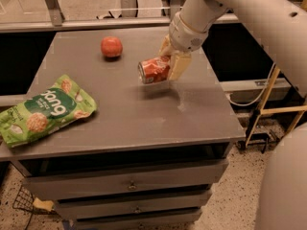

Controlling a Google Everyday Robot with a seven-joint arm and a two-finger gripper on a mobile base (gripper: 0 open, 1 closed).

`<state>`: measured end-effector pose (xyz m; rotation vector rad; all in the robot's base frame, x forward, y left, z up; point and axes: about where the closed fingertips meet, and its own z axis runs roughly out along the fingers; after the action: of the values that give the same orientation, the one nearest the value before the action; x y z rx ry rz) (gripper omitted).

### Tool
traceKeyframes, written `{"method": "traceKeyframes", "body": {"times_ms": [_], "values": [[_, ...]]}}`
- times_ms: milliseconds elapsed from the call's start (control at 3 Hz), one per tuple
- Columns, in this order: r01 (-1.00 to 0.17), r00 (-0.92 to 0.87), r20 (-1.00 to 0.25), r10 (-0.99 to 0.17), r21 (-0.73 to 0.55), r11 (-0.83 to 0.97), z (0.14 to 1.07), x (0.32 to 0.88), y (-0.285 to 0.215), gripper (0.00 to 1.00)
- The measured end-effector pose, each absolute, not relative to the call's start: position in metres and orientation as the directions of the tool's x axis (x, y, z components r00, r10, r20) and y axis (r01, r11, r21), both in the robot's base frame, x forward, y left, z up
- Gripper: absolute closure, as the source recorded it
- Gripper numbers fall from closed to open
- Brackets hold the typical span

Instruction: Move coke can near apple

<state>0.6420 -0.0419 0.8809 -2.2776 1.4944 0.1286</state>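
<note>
The coke can (152, 70), red with a silver end, lies on its side in my gripper (169, 65), lifted a little above the grey table (129, 109). The gripper's beige fingers (179, 65) are shut around the can's right end. The apple (111, 47), small and reddish-orange, sits on the table at the back, to the left of the can and a short way beyond it. My arm comes down from the upper right.
A green snack bag (42, 110) lies at the table's front left. Drawers (129, 186) run below the tabletop. A wooden frame (268, 109) stands on the floor to the right, and a railing (86, 23) runs behind the table.
</note>
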Motion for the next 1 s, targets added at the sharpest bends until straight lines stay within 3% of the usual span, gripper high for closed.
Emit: {"method": "traceKeyframes", "body": {"times_ms": [1000], "values": [[-0.829, 0.342, -0.282, -0.896, -0.540, -0.146, 0.906, 0.727, -0.043, 1.00]]}}
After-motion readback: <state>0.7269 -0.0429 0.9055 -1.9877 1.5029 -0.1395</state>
